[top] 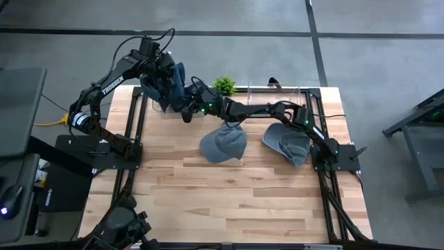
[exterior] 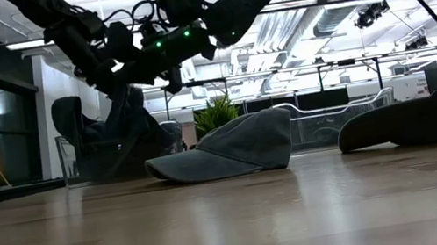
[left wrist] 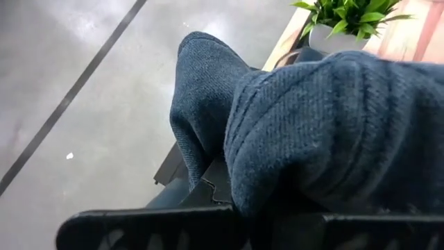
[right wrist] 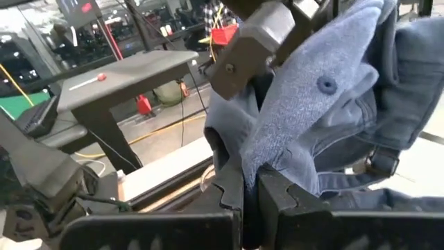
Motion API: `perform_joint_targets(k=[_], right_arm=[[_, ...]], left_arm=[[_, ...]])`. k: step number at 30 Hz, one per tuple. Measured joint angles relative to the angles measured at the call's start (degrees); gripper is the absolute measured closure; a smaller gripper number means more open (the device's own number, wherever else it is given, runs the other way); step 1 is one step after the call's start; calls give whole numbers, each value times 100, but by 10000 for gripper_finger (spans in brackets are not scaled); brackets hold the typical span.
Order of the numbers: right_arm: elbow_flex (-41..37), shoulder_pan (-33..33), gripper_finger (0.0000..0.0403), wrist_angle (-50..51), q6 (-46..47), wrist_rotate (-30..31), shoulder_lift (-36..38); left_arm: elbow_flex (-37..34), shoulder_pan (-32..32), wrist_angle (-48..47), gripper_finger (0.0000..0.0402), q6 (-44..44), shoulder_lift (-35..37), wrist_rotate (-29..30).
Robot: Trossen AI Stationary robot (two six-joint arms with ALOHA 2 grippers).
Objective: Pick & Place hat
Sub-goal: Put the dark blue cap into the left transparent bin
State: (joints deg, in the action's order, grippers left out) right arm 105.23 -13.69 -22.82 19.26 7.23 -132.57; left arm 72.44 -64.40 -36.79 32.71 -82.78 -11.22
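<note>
A dark blue denim hat (top: 170,89) is up at the table's far left corner, between both arms. It also shows in the low view (exterior: 126,129), in the left wrist view (left wrist: 333,125) and in the right wrist view (right wrist: 312,118). My left gripper (top: 161,75) comes from the far left and is shut on it. My right gripper (top: 187,107) reaches across from the right and is shut on it too. Two grey hats (top: 223,143) (top: 288,142) lie on the table, brims down. My left gripper (left wrist: 222,187) pinches a thick fold of the blue hat's cloth (left wrist: 208,139) between its two fingers. The hat bulges out beyond the fingers, off the wooden table top. My right gripper (right wrist: 250,184) pinches a bunched edge of the blue hat (right wrist: 253,163) between its two fingers, coming roughly level from the table's right. The crown with its top button (right wrist: 325,85) stands above the fingers, and the left gripper (right wrist: 257,42) is close beyond it.
A small green plant (top: 223,85) stands at the far edge, right beside my right arm. A clear plastic tray (top: 277,94) runs along the far edge. The grey hats (exterior: 227,148) (exterior: 431,118) take up the middle; the near half of the table is bare wood.
</note>
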Motion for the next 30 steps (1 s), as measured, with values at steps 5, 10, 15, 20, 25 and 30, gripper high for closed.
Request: perform_joint_targets(k=[5,10,15,20,25,30], right_arm=[[0,30,401,-139,80,29,-138],[0,52,398,-162,127,-87,-227],[0,45,399,-202,127,-71,-227],[0,47,395,-191,125,-217,-225],[0,43,399,-185,19,-236,-223],[0,45,395,-139,18,-226,-221]], left_arm=[[0,0,9,401,2,-64,1],[-4,0,-118,401,66,-122,9],[-4,25,-37,376,313,-118,0],[-4,28,-94,296,575,-118,20],[3,24,120,182,432,-109,309],[7,24,127,67,363,47,710]])
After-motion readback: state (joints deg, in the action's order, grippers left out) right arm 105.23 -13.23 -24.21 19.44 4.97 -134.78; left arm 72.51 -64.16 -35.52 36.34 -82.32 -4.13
